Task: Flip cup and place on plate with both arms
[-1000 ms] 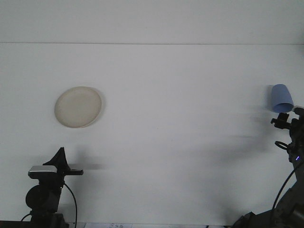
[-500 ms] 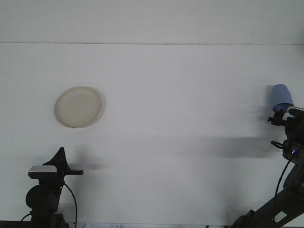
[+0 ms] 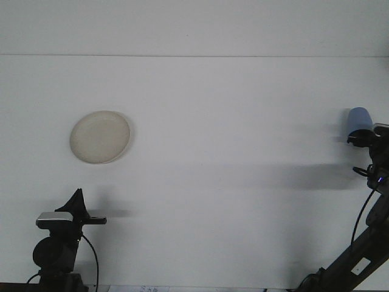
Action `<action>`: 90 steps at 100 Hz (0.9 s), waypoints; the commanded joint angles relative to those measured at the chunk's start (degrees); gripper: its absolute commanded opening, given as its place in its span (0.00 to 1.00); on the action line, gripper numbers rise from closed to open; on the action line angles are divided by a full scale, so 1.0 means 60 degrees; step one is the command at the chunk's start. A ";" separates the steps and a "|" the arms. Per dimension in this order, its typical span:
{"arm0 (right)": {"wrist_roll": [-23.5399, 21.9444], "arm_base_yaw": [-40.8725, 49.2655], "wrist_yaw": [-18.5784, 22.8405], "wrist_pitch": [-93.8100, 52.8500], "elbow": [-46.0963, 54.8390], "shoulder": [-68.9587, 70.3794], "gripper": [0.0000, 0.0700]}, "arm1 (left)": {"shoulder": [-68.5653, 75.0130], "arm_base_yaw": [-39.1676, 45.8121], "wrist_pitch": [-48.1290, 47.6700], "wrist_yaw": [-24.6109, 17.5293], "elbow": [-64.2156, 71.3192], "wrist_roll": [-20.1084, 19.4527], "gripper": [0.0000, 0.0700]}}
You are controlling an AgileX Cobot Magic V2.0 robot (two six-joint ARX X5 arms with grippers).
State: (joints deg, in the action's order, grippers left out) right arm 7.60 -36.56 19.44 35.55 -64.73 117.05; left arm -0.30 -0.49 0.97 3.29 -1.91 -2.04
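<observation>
A round cream plate lies flat on the white table at the left. At the far right a blue cup sits in my right gripper, which is shut on the cup's lower end and holds it on the table. The cup's body points up and away from me. My left gripper rests low at the bottom left, below the plate and apart from it. It is shut and holds nothing.
The white table runs back to a pale wall. The right arm's long shadow falls across the table's middle right. Black cables hang by the right arm at the frame's edge.
The right arm has moved forward to the blue cup. The cup has turned from tilted to more upright. The shadow on the table has stretched leftward. The left arm is still.
</observation>
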 commanded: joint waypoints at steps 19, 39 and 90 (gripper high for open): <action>0.0036 -0.0073 0.0164 0.0149 -0.0291 0.0379 0.00 | 0.0022 0.0018 0.0138 0.0055 0.0186 0.0022 0.02; -0.0120 -0.0091 0.0372 -0.0197 -0.0291 0.0229 0.00 | 0.0022 0.0018 0.0138 0.0055 0.0186 0.0022 0.02; -0.2040 0.0914 -0.0066 -0.5697 -0.0291 -0.3894 0.00 | 0.0022 0.0018 0.0135 0.0058 0.0186 0.0022 0.02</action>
State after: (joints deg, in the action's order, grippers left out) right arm 1.32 -32.47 19.07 5.04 -65.60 96.44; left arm -0.30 -0.49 0.97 3.29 -1.91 -2.04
